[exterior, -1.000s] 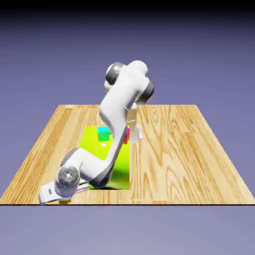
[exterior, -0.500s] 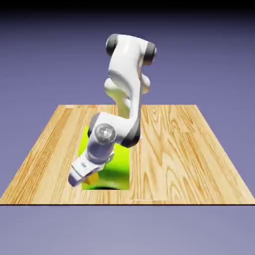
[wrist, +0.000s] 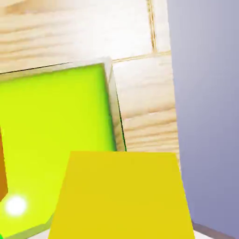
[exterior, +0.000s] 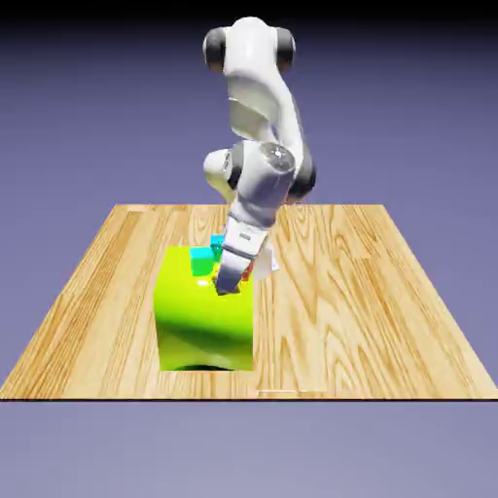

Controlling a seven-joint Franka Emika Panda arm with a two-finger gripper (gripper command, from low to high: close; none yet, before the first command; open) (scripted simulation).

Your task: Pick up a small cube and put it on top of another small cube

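- A white robot arm [exterior: 255,126] bends down over a wooden table [exterior: 370,302], its gripper [exterior: 227,286] poised above the top face of a big lime-green block [exterior: 204,326].
- The gripper's jaws are clamped on a small yellow cube [wrist: 122,196], which fills the lower middle of the hand view and hides the fingertips there.
- In the exterior view the yellow cube cannot be made out; the gripper's tip covers that spot, at about 1 o'clock on the green block's top.
- A cyan cube [exterior: 202,260] sits on the green block's top toward 11 o'clock from the gripper, just beside the hand.
- A sliver of magenta-red [exterior: 252,269] shows at the gripper's 2 o'clock side, mostly hidden by the hand.
- Seen from the hand, the green block [wrist: 56,135] spreads out below at 9 to 10 o'clock of the yellow cube, with table planks [wrist: 144,107] beyond its edge at 12 o'clock and the blue-violet backdrop [wrist: 207,102] at 3 o'clock.
- An orange-brown strip [wrist: 3,172] cuts in at the hand view's left edge; what it belongs to cannot be told.
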